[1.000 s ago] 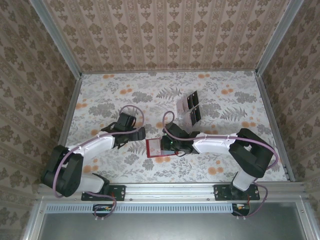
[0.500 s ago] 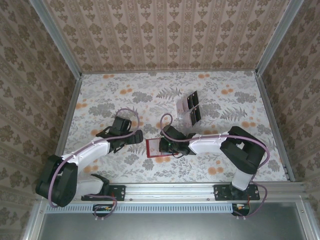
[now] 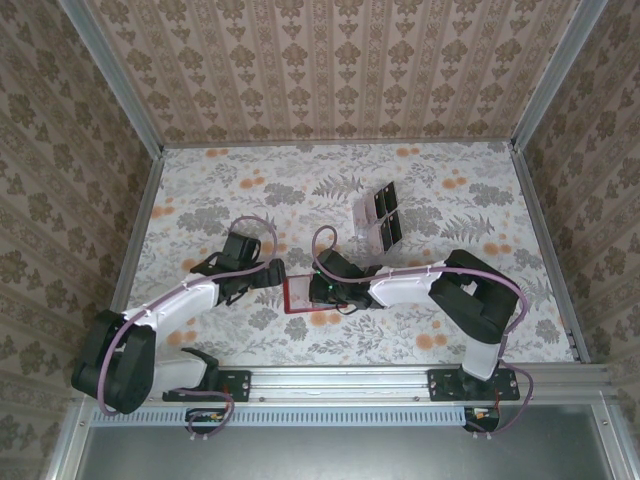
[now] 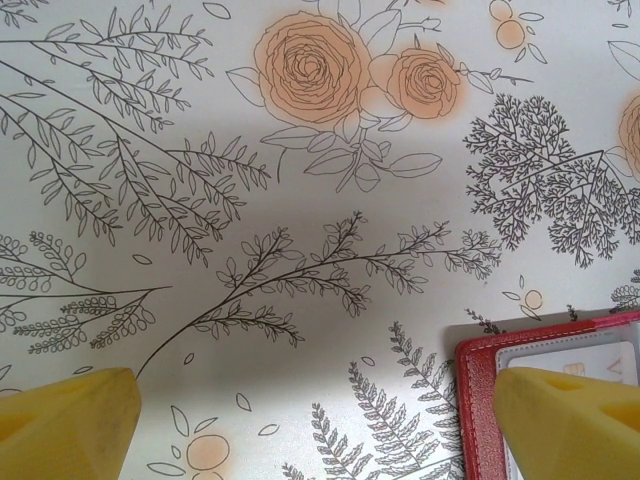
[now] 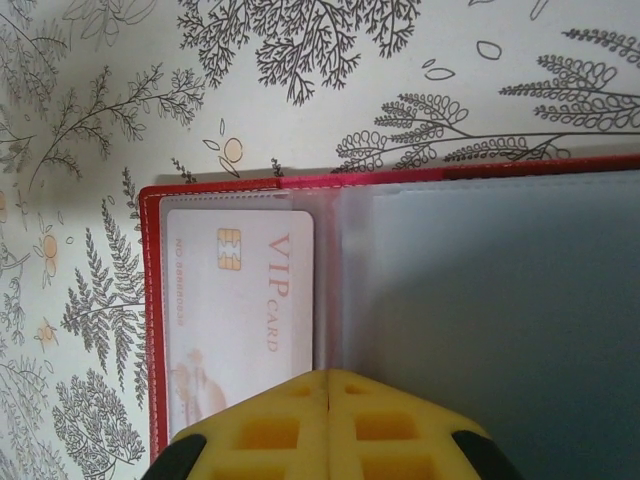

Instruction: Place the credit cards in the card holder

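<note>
Since the earlier frame the card holder (image 3: 295,298) has slid left across the flowered table (image 3: 200,190), the right arm has stretched further left with it, and the left gripper (image 3: 275,276) now sits just beside the holder's left edge. In the right wrist view the right gripper (image 5: 330,420) has its yellow pads clenched flat together with nothing visible between them, poised over the near edge of the open card holder (image 5: 150,300); whether the tips actually press on it cannot be told. The left gripper (image 4: 320,430) is spread wide and grasps nothing, its right fingertip (image 4: 570,420) over the red corner of the card holder (image 4: 478,352), its left one over bare table. The holder lies open and flat, paler inside up, with 1 pale VIP card (image 5: 240,310) seated in its left clear pocket, while the right pocket (image 5: 500,300) looks empty. Further back, well apart from both arms, the credit cards (image 3: 390,212) stand as 4 dark faces in a clear rack (image 3: 366,212). By my reading the task is only begun: 1 card is in, the dark ones remain to be fetched from the rack and slipped into the free pocket, and neither gripper carries a card at present.
</note>
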Controlling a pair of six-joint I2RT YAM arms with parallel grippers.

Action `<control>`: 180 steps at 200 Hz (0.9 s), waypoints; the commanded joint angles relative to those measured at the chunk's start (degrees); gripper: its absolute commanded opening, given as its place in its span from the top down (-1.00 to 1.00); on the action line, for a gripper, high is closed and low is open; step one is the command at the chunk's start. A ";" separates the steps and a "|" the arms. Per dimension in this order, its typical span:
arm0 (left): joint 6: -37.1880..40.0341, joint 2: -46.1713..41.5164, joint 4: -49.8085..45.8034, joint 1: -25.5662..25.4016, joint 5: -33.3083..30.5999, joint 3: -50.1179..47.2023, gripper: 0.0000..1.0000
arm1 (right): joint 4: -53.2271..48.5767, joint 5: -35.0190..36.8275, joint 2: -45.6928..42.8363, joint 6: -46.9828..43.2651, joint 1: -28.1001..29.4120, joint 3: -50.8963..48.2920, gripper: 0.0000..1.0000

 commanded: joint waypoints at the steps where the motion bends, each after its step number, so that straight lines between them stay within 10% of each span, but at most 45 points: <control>1: -0.14 -1.35 -1.26 0.44 1.47 0.38 -0.99 | -0.93 0.07 -2.80 0.38 0.34 0.90 0.84; 68: -0.13 -3.28 -2.54 0.47 3.36 0.63 -1.00 | -13.71 3.29 -11.99 -7.22 -3.78 0.98 0.09; 180: -2.32 -6.66 -4.22 0.47 4.40 -1.66 -1.00 | -17.17 0.62 -4.98 -14.96 -6.32 7.42 0.03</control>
